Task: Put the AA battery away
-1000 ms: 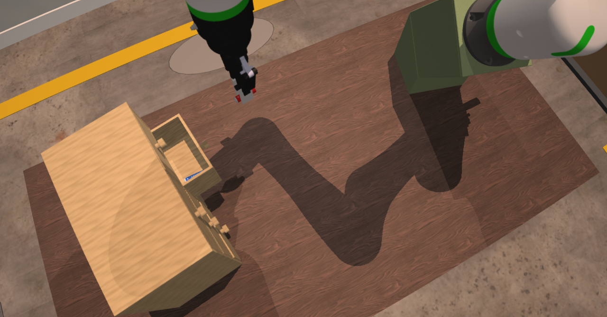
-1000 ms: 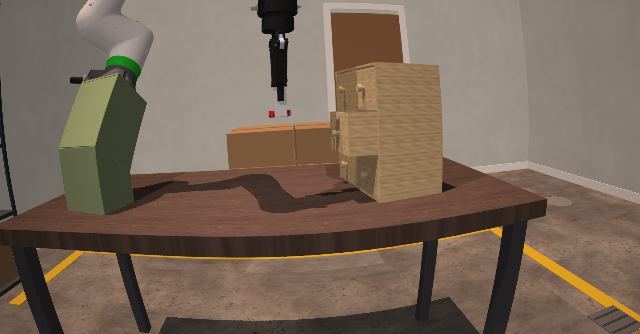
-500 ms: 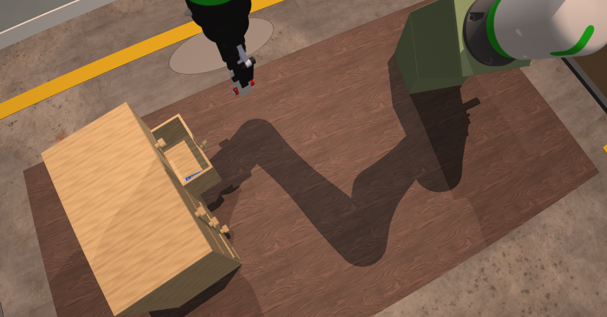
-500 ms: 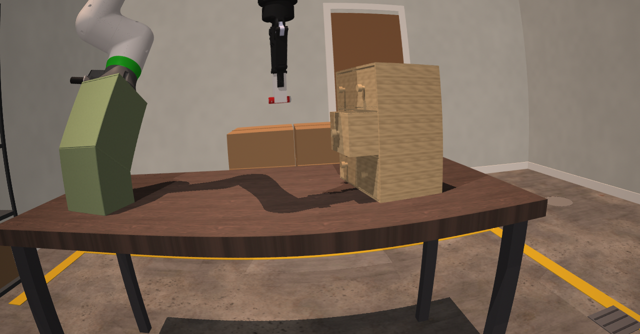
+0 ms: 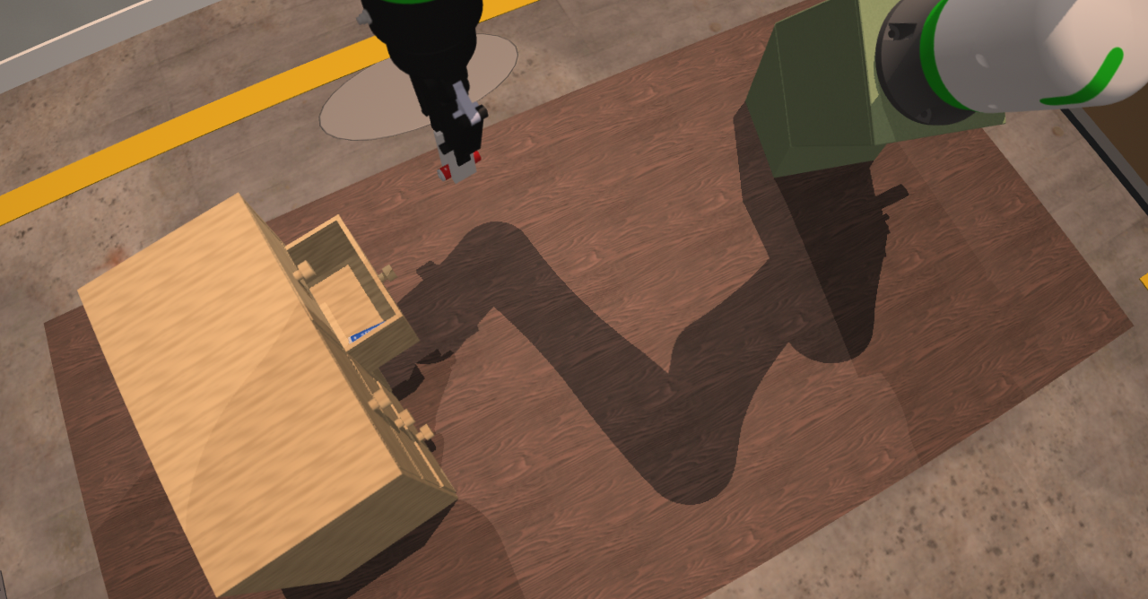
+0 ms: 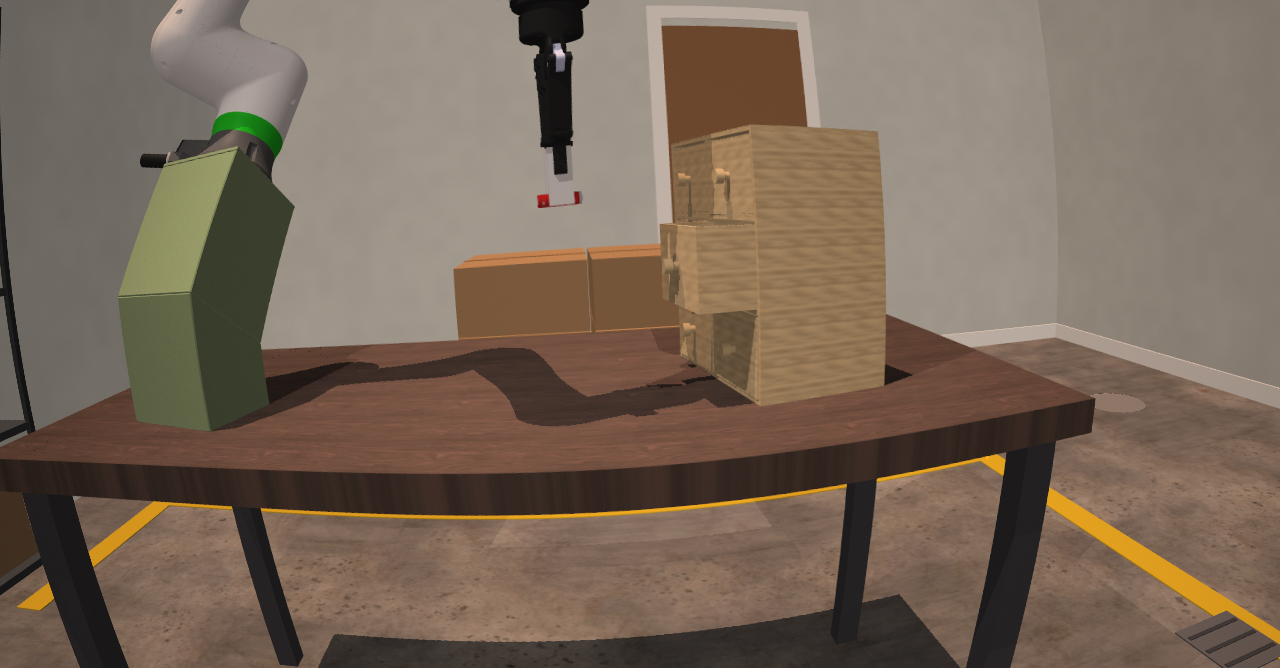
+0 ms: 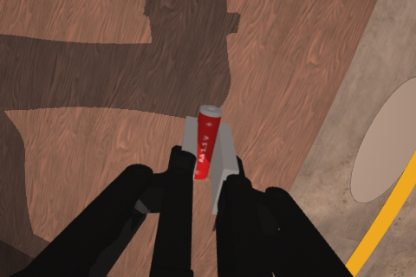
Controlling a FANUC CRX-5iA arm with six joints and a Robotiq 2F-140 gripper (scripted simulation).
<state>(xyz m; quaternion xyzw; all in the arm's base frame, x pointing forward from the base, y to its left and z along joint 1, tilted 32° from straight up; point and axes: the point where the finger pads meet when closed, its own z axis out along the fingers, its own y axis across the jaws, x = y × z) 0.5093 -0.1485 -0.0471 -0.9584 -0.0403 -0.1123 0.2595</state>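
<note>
My gripper (image 5: 459, 169) (image 6: 559, 196) (image 7: 204, 138) is shut on the red AA battery (image 5: 445, 171) (image 6: 543, 201) (image 7: 206, 140), whose ends stick out on both sides of the pads. It is high above the table, on the front side of the chest (image 5: 240, 386) (image 6: 819, 261). The battery's "AA 1.5 V" print shows in the wrist view. One middle-level drawer (image 5: 343, 290) (image 6: 723, 265) is pulled partly out and looks level. A slim blue battery-like thing (image 5: 367, 332) with white marks lies in it by the side wall; its type is unreadable. The other drawers look pushed in.
Drawer knobs (image 5: 378, 399) (image 6: 721, 177) stick out from the chest's front, one above the open drawer. The arm's green pedestal (image 5: 826, 73) (image 6: 192, 306) stands at the other end of the table (image 5: 602, 234) (image 6: 402, 436). Cardboard boxes (image 6: 523, 297) stand beyond the table.
</note>
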